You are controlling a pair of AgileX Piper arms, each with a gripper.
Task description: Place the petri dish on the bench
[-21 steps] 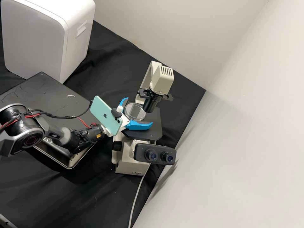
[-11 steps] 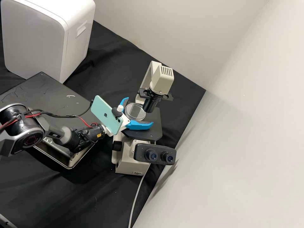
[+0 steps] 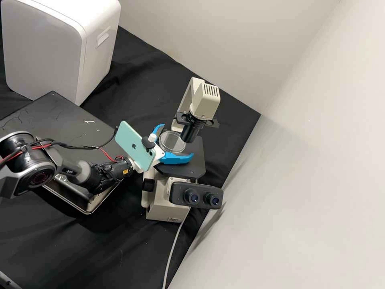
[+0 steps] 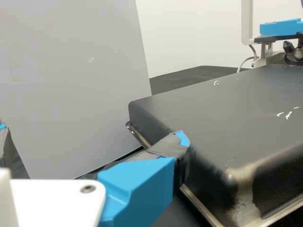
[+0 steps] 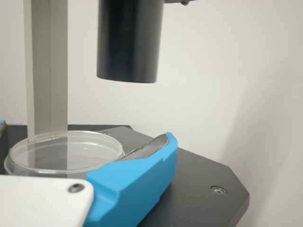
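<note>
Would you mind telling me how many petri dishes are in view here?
1. The petri dish sits on the microscope stage, under the black condenser, between the open blue fingers of the right gripper. Others could lie hidden behind the white box.

The petri dish [image 5: 61, 153] has its near rim hidden behind the right gripper [image 3: 175, 141]; the black lens barrel [image 5: 130, 40] is cut off above; the left gripper [image 4: 92, 135] is cut off on one side; the white box [image 3: 56, 44] runs past the edge.
</note>
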